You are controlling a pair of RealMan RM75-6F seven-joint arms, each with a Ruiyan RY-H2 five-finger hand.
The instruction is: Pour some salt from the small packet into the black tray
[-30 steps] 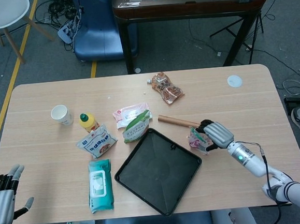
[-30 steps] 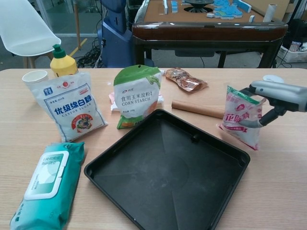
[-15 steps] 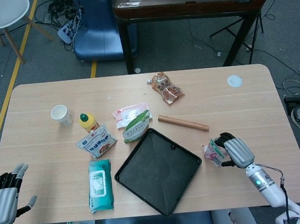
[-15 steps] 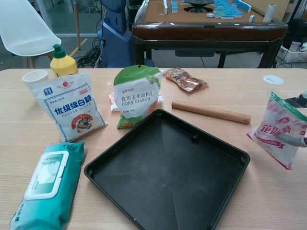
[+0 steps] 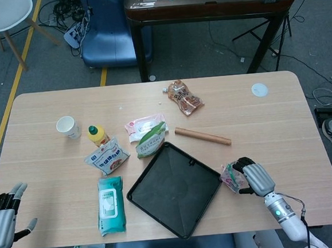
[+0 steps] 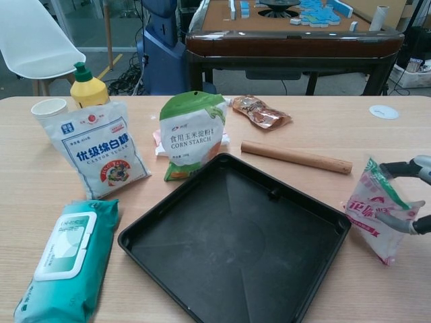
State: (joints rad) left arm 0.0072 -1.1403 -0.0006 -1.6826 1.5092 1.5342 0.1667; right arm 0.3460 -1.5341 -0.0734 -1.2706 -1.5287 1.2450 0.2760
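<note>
While my right hand (image 5: 254,175) grips the small salt packet (image 6: 374,210) just beside the black tray's (image 5: 175,187) right corner — resting on the table and tilted — my left hand (image 5: 2,222) hangs well off the tray's left side over the table's left end, fingers spread, holding nothing.

Silver-backed right robot hand (image 5: 255,176) with black fingers (green wrist light)
</note>
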